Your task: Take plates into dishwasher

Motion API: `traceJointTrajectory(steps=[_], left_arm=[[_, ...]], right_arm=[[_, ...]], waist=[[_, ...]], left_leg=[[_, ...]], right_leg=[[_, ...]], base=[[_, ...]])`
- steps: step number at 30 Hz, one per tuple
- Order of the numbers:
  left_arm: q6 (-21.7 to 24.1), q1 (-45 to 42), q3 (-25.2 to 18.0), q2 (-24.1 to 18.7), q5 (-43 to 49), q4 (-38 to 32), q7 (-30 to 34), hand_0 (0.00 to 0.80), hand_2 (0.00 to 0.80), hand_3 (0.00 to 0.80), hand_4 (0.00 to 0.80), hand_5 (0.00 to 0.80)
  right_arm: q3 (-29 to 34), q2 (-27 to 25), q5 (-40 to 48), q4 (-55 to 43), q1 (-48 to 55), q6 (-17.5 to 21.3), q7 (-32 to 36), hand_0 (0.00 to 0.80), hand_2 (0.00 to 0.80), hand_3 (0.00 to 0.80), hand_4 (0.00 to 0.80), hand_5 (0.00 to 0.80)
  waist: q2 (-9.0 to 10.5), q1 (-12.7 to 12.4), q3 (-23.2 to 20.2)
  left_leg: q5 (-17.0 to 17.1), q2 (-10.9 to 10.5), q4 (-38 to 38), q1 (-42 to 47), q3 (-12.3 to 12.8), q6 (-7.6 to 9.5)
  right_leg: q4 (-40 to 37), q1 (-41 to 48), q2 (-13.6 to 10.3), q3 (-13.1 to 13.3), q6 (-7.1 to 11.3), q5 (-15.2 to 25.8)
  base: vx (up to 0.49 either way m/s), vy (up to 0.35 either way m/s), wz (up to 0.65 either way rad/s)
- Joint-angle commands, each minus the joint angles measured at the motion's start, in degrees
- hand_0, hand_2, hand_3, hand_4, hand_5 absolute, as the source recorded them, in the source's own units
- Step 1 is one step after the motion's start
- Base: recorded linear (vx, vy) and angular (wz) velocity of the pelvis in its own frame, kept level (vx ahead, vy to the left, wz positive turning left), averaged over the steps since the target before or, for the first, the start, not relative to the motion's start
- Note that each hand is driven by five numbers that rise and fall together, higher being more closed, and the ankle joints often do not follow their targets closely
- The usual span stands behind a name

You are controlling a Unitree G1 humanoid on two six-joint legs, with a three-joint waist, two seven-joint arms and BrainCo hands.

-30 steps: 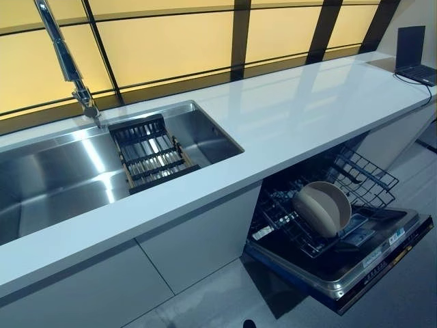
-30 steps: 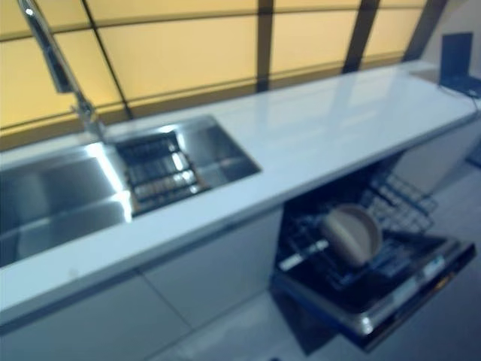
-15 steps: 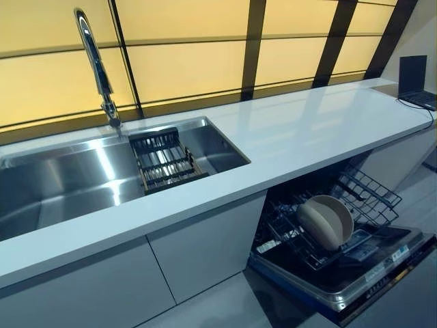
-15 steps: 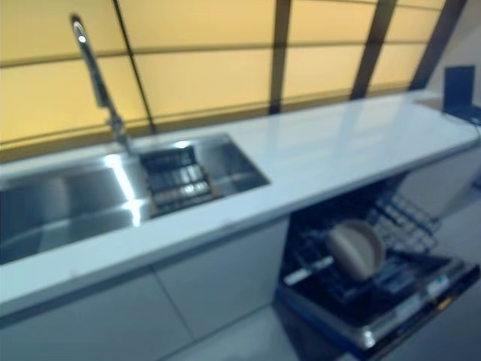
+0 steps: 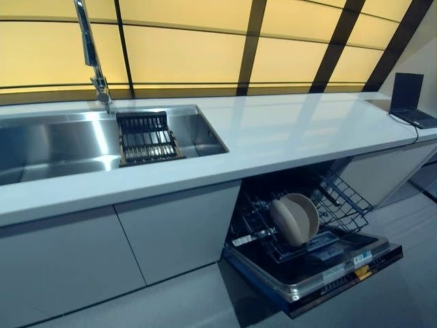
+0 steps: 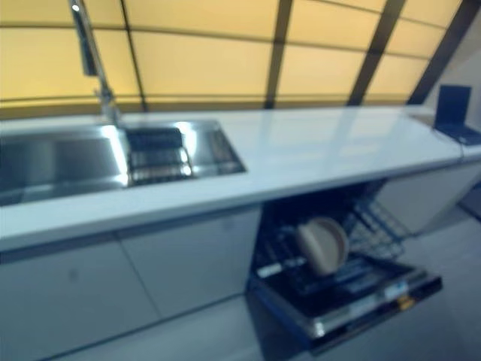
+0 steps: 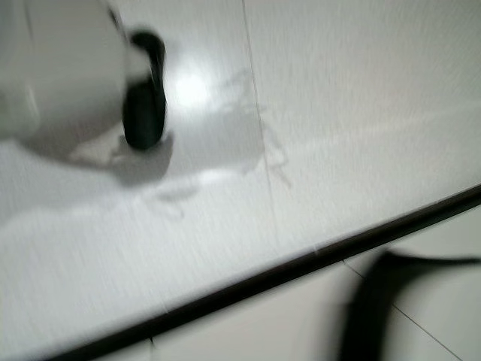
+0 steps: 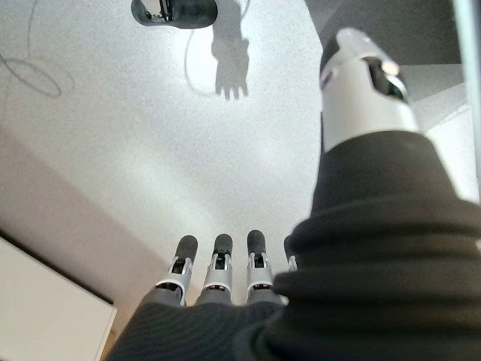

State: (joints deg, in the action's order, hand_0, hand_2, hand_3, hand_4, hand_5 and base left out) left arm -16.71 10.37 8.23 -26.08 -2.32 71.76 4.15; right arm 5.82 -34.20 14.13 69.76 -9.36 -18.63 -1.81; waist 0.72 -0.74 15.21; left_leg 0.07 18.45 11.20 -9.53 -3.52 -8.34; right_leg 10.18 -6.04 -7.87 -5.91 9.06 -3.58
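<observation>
Beige plates (image 5: 295, 219) stand on edge in the lower wire rack (image 5: 341, 201) of the dishwasher, which is pulled out over the lowered door (image 5: 321, 273) under the white counter (image 5: 287, 130). Neither hand shows in the eye views. In the right wrist view my right hand (image 8: 219, 274) hangs over the pale floor, open, with straight fingers and nothing in it. The left wrist view shows floor, and my white leg with its dark foot appears in it.
A steel sink (image 5: 61, 140) with a dark slatted drain rack (image 5: 145, 139) and a tall faucet (image 5: 89, 48) sits at the counter's left. A laptop (image 5: 410, 99) stands at the far right end. White cabinet fronts (image 5: 123, 246) run under the sink.
The whole picture has shifted, so the camera has moved and now looks at the counter more level. The plates, rack and door stay where they were.
</observation>
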Motion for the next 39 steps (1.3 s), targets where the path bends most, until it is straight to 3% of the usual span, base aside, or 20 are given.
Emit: traceJointTrajectory(steps=[1, 5, 6, 8, 11, 13, 14, 15, 18, 23, 30, 35, 36, 39], left_arm=[[1.0, 0.1, -1.0, -0.6, -9.1, -0.6, -1.5, 0.000, 0.000, 0.000, 0.000, 0.000], [1.7, -1.5, -2.2, 0.5, -13.0, -1.5, -2.3, 0.000, 0.000, 0.000, 0.000, 0.000], [3.0, -3.4, -3.7, 2.5, -14.2, -2.9, -2.7, 0.000, 0.000, 0.000, 0.000, 0.000], [4.4, -3.9, -2.7, 4.2, -12.3, -3.5, -1.3, 0.000, 0.000, 0.000, 0.000, 0.000], [5.0, -4.1, -1.6, 5.2, -10.4, -4.1, -0.2, 0.000, 0.000, 0.000, 0.000, 0.000], [5.0, -4.1, -1.3, 5.5, -9.9, -4.2, 0.0, 0.000, 0.000, 0.000, 0.000, 0.000], [4.3, -3.6, -0.3, 6.2, -8.8, -5.4, 0.6, 0.000, 0.000, 0.000, 0.000, 0.000], [4.2, -3.5, 0.7, 6.2, -8.8, -6.4, 0.3, 0.000, 0.000, 0.000, 0.000, 0.000], [6.3, -3.6, 1.3, 5.9, -11.8, -7.0, -1.7, 0.000, 0.000, 0.000, 0.000, 0.000], [8.2, -4.2, 1.3, 6.9, -15.3, -7.8, -2.4, 0.000, 0.000, 0.000, 0.000, 0.000], [10.0, -5.6, 0.8, 9.1, -20.6, -8.2, -2.0, 0.000, 0.000, 0.000, 0.000, 0.000], [9.7, -6.0, 1.0, 9.7, -21.4, -9.0, -2.1, 0.000, 0.000, 0.000, 0.000, 0.000], [9.2, -6.2, 1.0, 9.9, -21.6, -9.2, -2.1, 0.000, 0.000, 0.000, 0.000, 0.000], [9.1, -7.3, 1.2, 10.0, -22.2, -9.5, -2.1, 0.000, 0.000, 0.000, 0.000, 0.000]], right_arm=[[-1.0, -1.3, 4.0, -0.8, -0.6, 1.8, -3.9, 0.000, 0.000, 0.000, 0.000, 0.000], [-1.7, -1.1, 4.8, -1.8, -1.2, 1.4, -3.5, 0.000, 0.000, 0.000, 0.000, 0.000], [-1.4, 0.2, 7.6, -2.5, -0.8, 0.8, -4.8, 0.000, 0.000, 0.000, 0.000, 0.000], [0.0, 1.9, 9.3, -1.6, 1.5, 2.4, -6.4, 0.000, 0.000, 0.000, 0.000, 0.000], [0.7, 2.7, 11.1, -0.2, 1.8, 3.5, -7.7, 0.000, 0.000, 0.000, 0.000, 0.000], [1.0, 2.8, 11.8, 0.1, 1.7, 3.8, -8.0, 0.000, 0.000, 0.000, 0.000, 0.000], [1.8, 2.5, 14.3, 0.2, 1.4, 4.6, -8.5, 0.000, 0.000, 0.000, 0.000, 0.000], [2.4, 2.8, 16.8, -0.9, 1.0, 5.7, -9.0, 0.000, 0.000, 0.000, 0.000, 0.000], [2.9, 4.1, 21.4, -4.1, 0.6, 9.8, -9.1, 0.000, 0.000, 0.000, 0.000, 0.000], [4.1, 4.3, 32.2, -5.5, -0.8, 13.6, -6.3, 0.000, 0.000, 0.000, 0.000, 0.000], [5.4, 6.0, 46.0, -9.4, -3.1, 17.5, -4.2, 0.000, 0.000, 0.000, 0.000, 0.000], [6.2, 6.0, 48.3, -9.3, -4.1, 18.5, -3.6, 0.000, 0.000, 0.000, 0.000, 0.000], [6.5, 5.3, 48.6, -9.3, -5.3, 19.7, -3.4, 0.000, 0.000, 0.000, 0.000, 0.000], [6.7, 4.9, 50.7, -11.3, -6.9, 21.5, -4.5, 0.000, 0.000, 0.000, 0.000, 0.000]], waist=[[0.09, -0.6, 3.1], [-1.01, -0.5, 3.6], [-2.01, 0.2, 3.9], [-2.13, 1.4, 4.3], [-1.82, 1.9, 4.0], [-1.83, 2.1, 3.9], [-2.27, 2.8, 3.8], [-4.91, 3.6, 3.6], [-5.78, 3.2, 5.4], [-7.12, 2.8, 7.5], [-9.44, 2.6, 10.6], [-10.31, 2.5, 11.1], [-10.60, 2.2, 11.2], [-10.85, 1.7, 11.8]], left_leg=[[3.9, -2.8, -6.0, -2.0, -2.9, 3.15], [6.2, -1.5, -9.3, -0.9, -2.4, 2.50], [8.7, -0.9, -10.9, -0.8, 1.4, 1.80], [6.3, -3.7, -5.5, -2.8, 5.4, 2.73], [1.0, -7.3, 0.3, -1.8, 7.3, 4.49], [-0.8, -8.5, 2.0, -1.5, 8.0, 4.96], [-5.4, -11.6, 6.6, -0.4, 9.8, 6.02], [-2.6, -12.5, -2.4, 3.1, 11.5, 6.67], [-2.2, -15.3, -2.9, 1.9, 7.6, 6.93], [-2.4, -16.7, -0.7, -0.2, 6.9, 7.22], [-3.4, -16.3, 5.5, -4.1, 8.2, 7.03], [-3.6, -16.4, 6.8, -4.7, 9.0, 6.92], [-5.3, -16.9, 8.8, -5.4, 8.9, 6.53], [-6.4, -17.3, 11.6, -7.1, 8.9, 6.70]], right_leg=[[5.2, -0.6, -1.6, 0.5, -2.54, -4.2], [5.9, -0.8, 0.3, -0.5, -4.17, -5.4], [5.1, -0.2, 1.6, -2.2, -5.71, -5.6], [2.7, 2.2, 1.0, -3.9, -6.68, -4.7], [0.6, 2.8, -0.8, -5.3, -6.73, -3.1], [0.1, 2.7, -1.3, -5.7, -6.69, -2.6], [0.0, 1.6, -2.6, -6.4, -6.46, -1.6], [3.1, -1.0, -1.0, -7.0, -5.90, -2.4], [4.2, -2.5, 0.1, -5.2, -6.08, -2.3], [6.9, -5.2, -0.3, -5.2, -7.08, -3.0], [15.6, -10.3, -2.4, -5.5, -9.39, -6.5], [17.6, -11.3, -3.2, -6.4, -9.68, -7.3], [20.0, -12.2, -3.6, -6.2, -9.50, -9.3], [23.4, -13.9, -4.2, -6.1, -9.97, -10.6]], base=[[-0.181, -0.296, 0.28], [-0.081, -0.253, 0.10], [-0.127, -0.359, 0.17], [-0.145, -0.320, 0.66], [-0.117, -0.110, 0.76], [-0.148, -0.044, 0.48], [-0.299, 0.084, 0.50], [-0.303, 0.098, 0.45], [-0.156, 0.023, 0.39], [-0.110, 0.031, -0.07], [-0.070, 0.034, 0.04], [0.007, 0.003, 0.14], [0.027, -0.013, 0.15], [0.002, -0.014, 0.14]])
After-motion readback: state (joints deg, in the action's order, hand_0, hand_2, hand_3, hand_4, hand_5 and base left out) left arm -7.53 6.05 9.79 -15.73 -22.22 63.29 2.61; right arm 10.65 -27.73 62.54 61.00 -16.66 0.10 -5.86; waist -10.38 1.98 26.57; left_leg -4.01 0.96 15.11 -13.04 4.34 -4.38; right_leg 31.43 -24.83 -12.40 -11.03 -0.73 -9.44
